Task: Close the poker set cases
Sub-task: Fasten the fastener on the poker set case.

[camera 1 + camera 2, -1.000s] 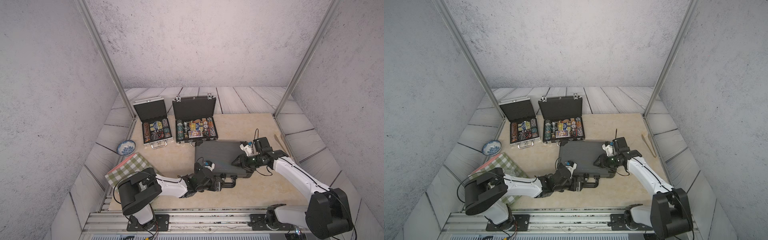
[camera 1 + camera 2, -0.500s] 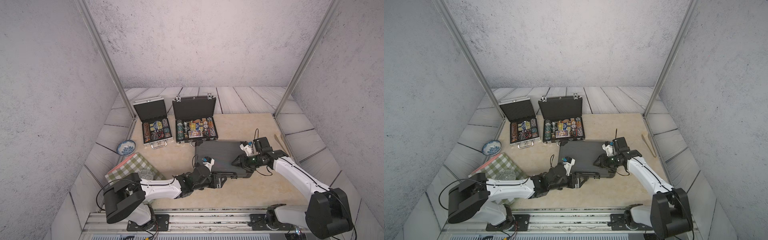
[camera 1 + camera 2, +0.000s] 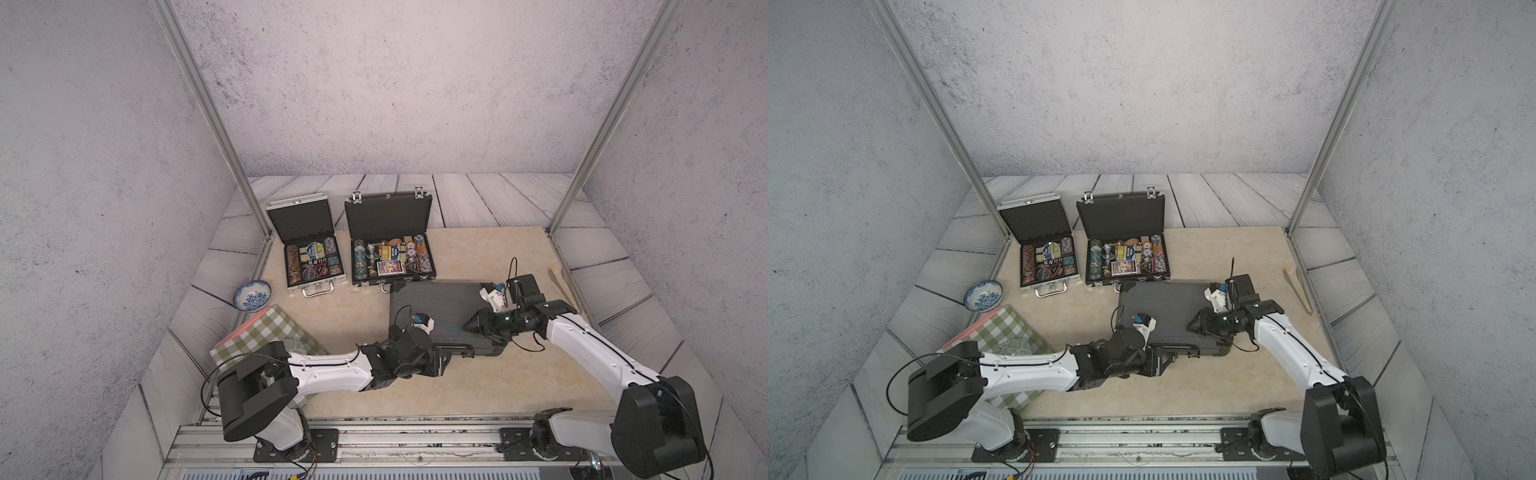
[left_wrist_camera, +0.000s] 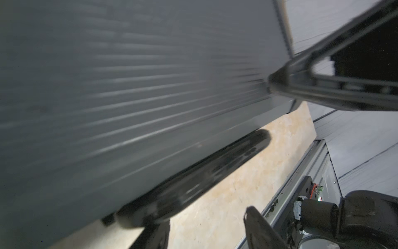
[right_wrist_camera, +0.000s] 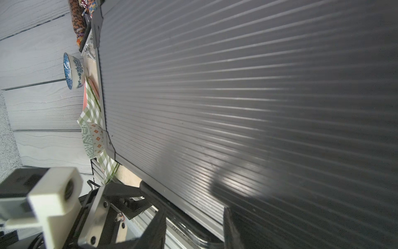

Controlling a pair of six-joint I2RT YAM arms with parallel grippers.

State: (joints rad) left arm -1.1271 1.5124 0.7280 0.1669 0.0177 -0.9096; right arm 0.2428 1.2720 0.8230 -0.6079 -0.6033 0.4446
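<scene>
A big dark grey ribbed case (image 3: 440,303) (image 3: 1167,307) lies with its lid down at the front of the mat, its black handle (image 4: 193,179) on the near edge. My left gripper (image 3: 442,360) (image 4: 206,228) is low at that near edge beside the handle, open, with bare mat between its fingers. My right gripper (image 3: 469,325) (image 5: 193,224) rests on the lid's right front part, open, its fingers set back from the front rim. Behind stand a small silver case (image 3: 301,222) and a black case (image 3: 388,216), both with lids up and chips showing.
A blue patterned bowl (image 3: 252,295) sits at the left off the mat. A green checked cloth (image 3: 270,332) lies under my left arm. Wooden tongs (image 3: 561,286) lie at the mat's right edge. A metal rail (image 3: 415,428) runs along the front.
My left arm's shoulder has swung out to the left and the gripper now sits higher. Its jaws stand narrower than before, still at the handle. The right arm has not moved.
</scene>
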